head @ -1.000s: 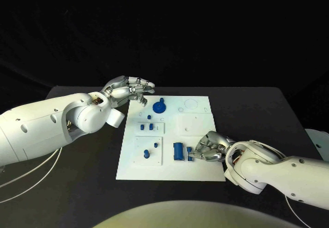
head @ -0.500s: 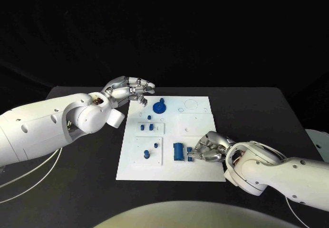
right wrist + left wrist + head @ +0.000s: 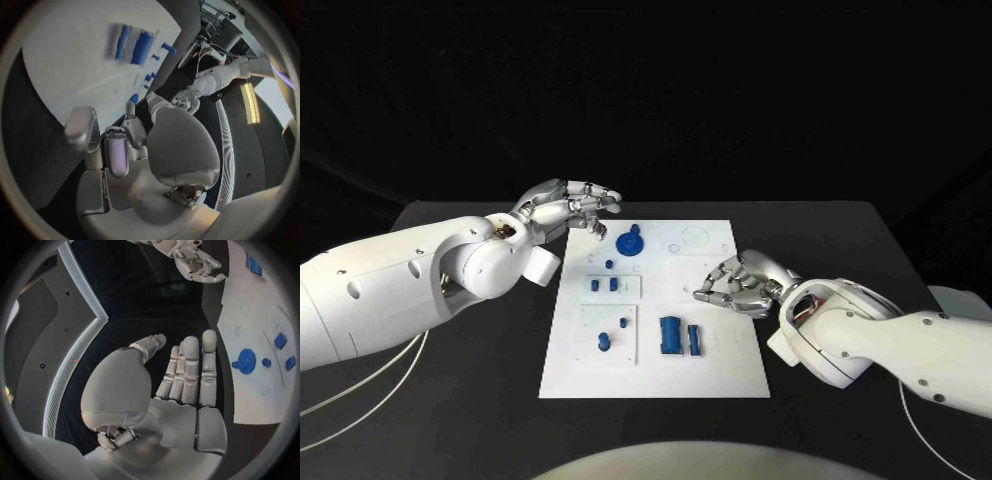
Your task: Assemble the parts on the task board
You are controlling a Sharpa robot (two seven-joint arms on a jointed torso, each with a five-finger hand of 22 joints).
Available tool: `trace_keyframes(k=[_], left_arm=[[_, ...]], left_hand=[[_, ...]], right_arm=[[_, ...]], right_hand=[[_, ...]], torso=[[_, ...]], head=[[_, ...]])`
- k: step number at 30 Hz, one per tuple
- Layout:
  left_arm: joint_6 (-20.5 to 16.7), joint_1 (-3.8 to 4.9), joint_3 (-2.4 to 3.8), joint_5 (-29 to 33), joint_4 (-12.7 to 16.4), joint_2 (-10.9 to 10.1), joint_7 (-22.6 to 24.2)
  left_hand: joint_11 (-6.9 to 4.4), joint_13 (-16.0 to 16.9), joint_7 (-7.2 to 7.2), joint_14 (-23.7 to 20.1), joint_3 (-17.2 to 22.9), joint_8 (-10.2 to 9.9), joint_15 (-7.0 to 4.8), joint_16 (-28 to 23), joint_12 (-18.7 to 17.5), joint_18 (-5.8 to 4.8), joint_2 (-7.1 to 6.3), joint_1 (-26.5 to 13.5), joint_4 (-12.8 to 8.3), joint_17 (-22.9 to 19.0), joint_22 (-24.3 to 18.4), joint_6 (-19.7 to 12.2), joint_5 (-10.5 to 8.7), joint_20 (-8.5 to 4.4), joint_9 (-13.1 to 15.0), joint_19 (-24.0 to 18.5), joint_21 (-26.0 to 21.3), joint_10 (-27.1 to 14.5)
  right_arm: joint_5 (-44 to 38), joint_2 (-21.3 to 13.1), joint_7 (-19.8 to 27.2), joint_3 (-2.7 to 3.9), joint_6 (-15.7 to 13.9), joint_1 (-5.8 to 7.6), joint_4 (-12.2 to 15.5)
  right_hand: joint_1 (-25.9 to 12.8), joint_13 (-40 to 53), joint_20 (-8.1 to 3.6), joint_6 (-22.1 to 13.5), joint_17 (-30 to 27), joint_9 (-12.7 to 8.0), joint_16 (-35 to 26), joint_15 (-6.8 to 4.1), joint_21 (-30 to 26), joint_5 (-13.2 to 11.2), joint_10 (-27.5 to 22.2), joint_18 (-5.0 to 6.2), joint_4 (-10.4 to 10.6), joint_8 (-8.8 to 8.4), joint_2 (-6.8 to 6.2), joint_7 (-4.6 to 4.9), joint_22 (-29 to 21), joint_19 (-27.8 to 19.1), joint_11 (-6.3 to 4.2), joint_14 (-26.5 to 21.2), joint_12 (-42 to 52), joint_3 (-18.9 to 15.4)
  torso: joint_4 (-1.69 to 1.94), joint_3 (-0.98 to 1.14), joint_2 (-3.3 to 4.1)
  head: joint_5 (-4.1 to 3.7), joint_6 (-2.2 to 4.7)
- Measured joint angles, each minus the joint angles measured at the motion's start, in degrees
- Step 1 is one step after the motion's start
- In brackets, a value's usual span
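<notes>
- My left hand (image 3: 571, 208) hovers at the far left corner of the task board (image 3: 718, 345), over the board's edge and the tabletop (image 3: 459, 400); its fingers (image 3: 190, 365) lie nearly straight, side by side, with nothing in them
- The task board is a white plate lying flat in the middle of the black tabletop, its long side running away from me
- Round blue part (image 3: 632, 243): it sits on the far left area of the board, just beside my left hand and apart from it
- Small blue parts (image 3: 604, 285): a short row on the left side of the board, nearer to me than the round part
- Single blue part (image 3: 604, 342): it lies lower on the left side, in a raised white panel
- Long blue block (image 3: 672, 336): it lies near the middle of the board's near half, with a slimmer blue piece (image 3: 697, 341) just beside it on the right
- My right hand (image 3: 737, 284) is over the right half of the board, well apart from the block; its fingers are curled inward, and nothing is between them
</notes>
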Motion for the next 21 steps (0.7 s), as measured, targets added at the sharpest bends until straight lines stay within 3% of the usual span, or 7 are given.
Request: trace_keyframes(k=[4, 7, 9, 12, 18, 19, 21], left_arm=[[-1.45, -0.77, -0.12, 1.63, -2.15, 1.39, 1.05], [-3.23, -1.33, -0.16, 3.51, -4.53, 2.88, 2.24], [-4.5, -1.62, -0.16, 4.86, -6.16, 3.97, 3.08], [-6.64, -2.0, -0.16, 7.31, -8.48, 5.64, 4.58], [-10.4, -3.08, -0.13, 11.15, -12.97, 8.19, 7.9], [-10.87, -3.21, -0.13, 11.54, -13.39, 8.39, 8.31], [-11.05, -3.24, -0.14, 11.62, -13.46, 8.3, 8.38]], left_hand=[[0.0, -0.22, 0.0, -3.16, -0.72, 0.33, 0.15, -2.21, 0.58, 0.0, 0.19, -0.19, 0.77, -1.76, -1.39, 0.0, -2.48, 0.13, -0.21, -1.83, -2.71, 0.0], [0.31, -1.69, 0.11, -8.3, -0.72, 0.35, 1.05, -8.74, -0.71, 0.0, 0.12, -0.12, 1.84, -5.75, -4.78, -0.11, -4.44, 0.98, -0.65, -5.57, -8.13, -0.05], [1.26, -3.31, 0.38, -11.49, -2.56, 0.0, 2.64, -16.24, -2.76, 0.0, 0.11, -0.11, 3.86, -9.65, -9.46, -0.42, -9.23, 2.2, -1.28, -10.78, -14.32, -0.16], [1.58, -5.87, 0.64, -14.47, -5.57, -1.27, 4.5, -28.23, -6.49, 0.0, 0.32, 1.09, 6.86, -14.57, -18.41, -1.04, -12.27, 4.68, -2.32, -17.62, -23.36, -0.47], [1.33, -6.84, 0.42, -19.92, -10.15, -3.79, 6.29, -41.51, -13.47, 0.0, 1.4, 4.43, 9.94, -20.12, -28.31, -1.43, -10.43, 7.04, -4.48, -23.46, -26.59, -2.39], [1.31, -6.85, 0.33, -20.31, -10.66, -4.13, 6.35, -42.45, -14.25, 0.0, 1.2, 4.75, 10.09, -20.6, -29.2, -1.51, -10.26, 7.03, -4.75, -24.0, -26.6, -2.7], [0.01, -7.53, -1.72, -27.89, -13.89, -7.33, 4.8, -46.36, -16.93, -0.51, 2.89, 1.23, 8.12, -22.71, -35.91, -9.24, -11.43, 4.41, -7.56, -30.95, -27.29, -11.79]], right_arm=[[12.51, 2.58, 9.21, 0.16, -0.09, 1.67, -6.72], [21.67, 5.66, 15.81, 0.35, 1.03, 2.3, -13.16], [26.39, 7.64, 19.36, 0.49, 2.22, 2.51, -17.19], [32.38, 10.44, 24.33, 0.64, 4.44, 2.65, -23.17], [38.96, 15.47, 31.47, 1.01, 8.68, 2.8, -33.67], [39.51, 15.81, 32.24, 1.02, 9.19, 2.8, -34.52], [39.69, 15.77, 32.4, 1.05, 9.22, 2.83, -34.5]], right_hand=[[4.07, -17.26, 1.49, -2.85, -14.96, -0.44, -13.26, 1.75, -25.68, 1.41, -13.51, 3.45, -1.38, -0.95, -0.42, 1.44, -3.92, -10.31, 1.72, -5.18, -22.54, 4.65], [5.38, -29.48, 3.25, -3.12, -33.81, -2.21, -32.49, 3.48, -35.09, 1.84, -17.3, 3.45, -2.12, -2.21, -1.02, 2.89, -10.61, -15.51, 3.18, -16.39, -35.69, 10.79], [4.44, -39.74, 4.96, -2.88, -39.93, -3.98, -43.88, 5.38, -41.15, 0.56, -17.52, 3.44, -3.46, -3.56, -2.32, 4.32, -17.09, -18.19, 4.92, -20.0, -45.87, 14.81], [2.79, -47.58, 7.17, -3.18, -44.78, -5.67, -54.46, 7.45, -46.78, 0.05, -17.03, 3.44, -5.01, -4.82, -2.82, 5.31, -23.77, -20.89, 6.5, -23.41, -52.91, 16.83], [-0.77, -58.36, 11.04, -4.55, -52.13, -9.49, -68.78, 11.0, -49.4, 0.3, -18.36, 3.44, -9.2, -7.08, -1.65, 7.11, -38.18, -26.95, 9.05, -28.58, -60.19, 14.5], [-0.9, -59.33, 11.3, -4.77, -52.74, -9.92, -69.78, 11.26, -49.4, 0.35, -18.62, 3.44, -9.57, -7.28, -1.5, 7.32, -39.58, -27.31, 9.31, -28.92, -60.22, 14.13], [-5.07, -61.85, 9.02, -13.36, -56.93, -14.15, -73.05, 10.01, -50.18, -0.85, -23.06, 2.66, -11.04, -8.97, 0.4, 5.5, -46.54, -36.62, 7.85, -38.57, -61.0, 9.49]], torso=[[-0.19, -0.35, -0.98], [-0.39, -0.49, -1.75], [-0.46, -0.51, -2.18], [-0.48, -0.49, -2.87], [-0.36, -0.15, -3.96], [-0.33, -0.08, -4.06], [-0.31, -0.03, -4.13]], head=[[-0.34, 1.68], [-0.4, 3.32], [-0.4, 4.28], [-0.31, 5.64], [-0.01, 7.76], [0.04, 7.99], [0.07, 8.09]])
